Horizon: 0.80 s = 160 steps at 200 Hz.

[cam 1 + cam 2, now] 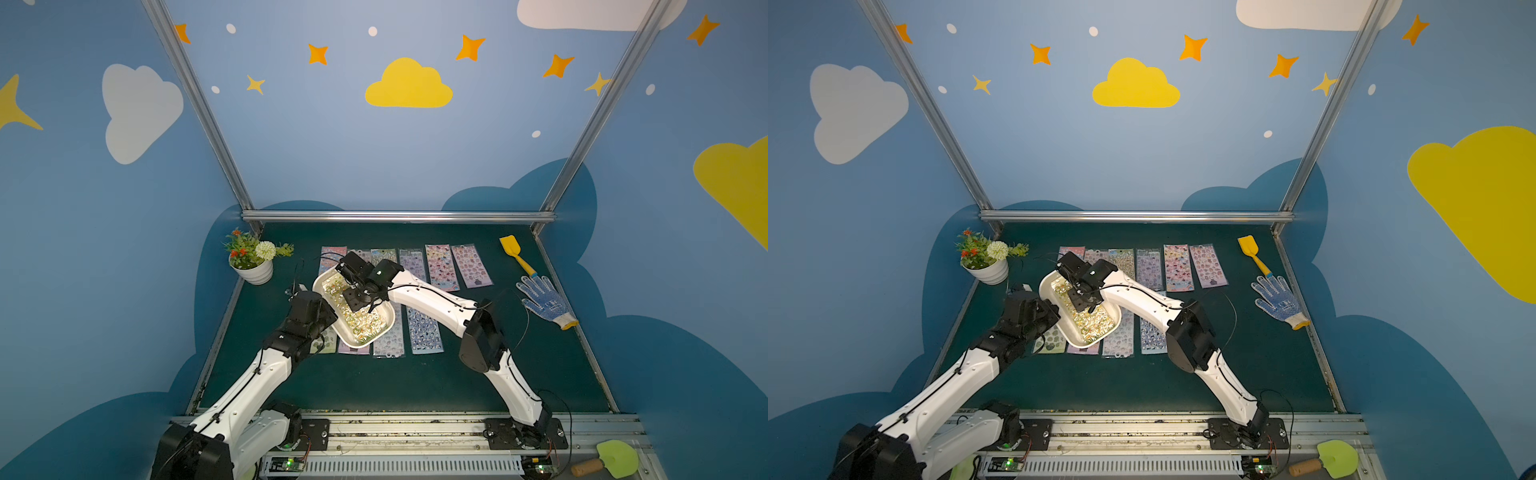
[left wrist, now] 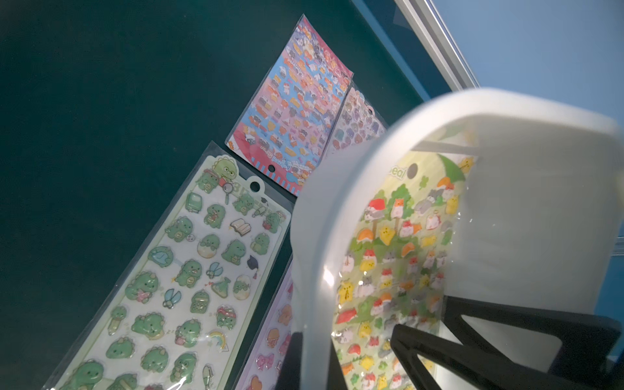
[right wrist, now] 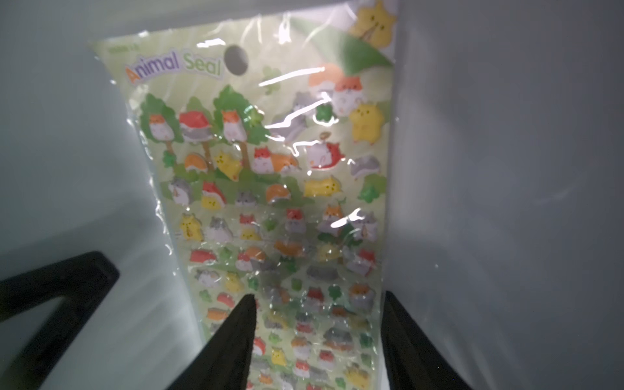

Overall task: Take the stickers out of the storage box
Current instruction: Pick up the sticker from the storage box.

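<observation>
Dark green desk [image 1: 374, 386], blue walls painted with clouds and stars.

Left hand [image 2: 344, 344]: pressed together on the rim of the shallow white plastic storage box [image 1: 347, 340]. It holds the box tilted over sheets lying on the desk, e.g. the green dinosaur sticker sheet [image 2: 189, 270].

Right hand [image 3: 319, 297]: down inside the box, jaws spread, over the glossy yellow-green hamster sticker sheet [image 3: 270, 169], which lies flat on the box floor.

Judgement: the sheet is light, thin and floppy, and its clear sleeve looks slippery and crinkly. Flat on smooth plastic it offers little to pinch. The best hold is probably a long edge, or the end by the hang hole.

Farther back: a row of pink and purple sticker sheets [image 1: 440, 266], flat, side by side.

Unclear:
- whether the right fingertips touch the sheet
- whether another sheet lies beneath it
- the parts of the desk sheets that the box hides
</observation>
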Each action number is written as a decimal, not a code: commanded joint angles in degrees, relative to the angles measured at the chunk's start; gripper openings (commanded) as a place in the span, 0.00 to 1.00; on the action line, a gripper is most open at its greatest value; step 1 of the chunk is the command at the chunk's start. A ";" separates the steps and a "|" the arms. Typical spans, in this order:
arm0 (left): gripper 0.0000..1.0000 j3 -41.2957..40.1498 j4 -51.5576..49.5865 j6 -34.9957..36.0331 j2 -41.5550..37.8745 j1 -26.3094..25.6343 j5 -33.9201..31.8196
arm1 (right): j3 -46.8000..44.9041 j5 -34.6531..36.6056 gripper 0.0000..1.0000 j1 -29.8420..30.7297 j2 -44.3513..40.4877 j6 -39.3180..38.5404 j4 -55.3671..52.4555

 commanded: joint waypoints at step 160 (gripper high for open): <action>0.04 0.45 3.73 -0.25 1.34 0.47 0.90 | -9.15 -10.97 0.21 -1.87 -11.02 0.64 6.38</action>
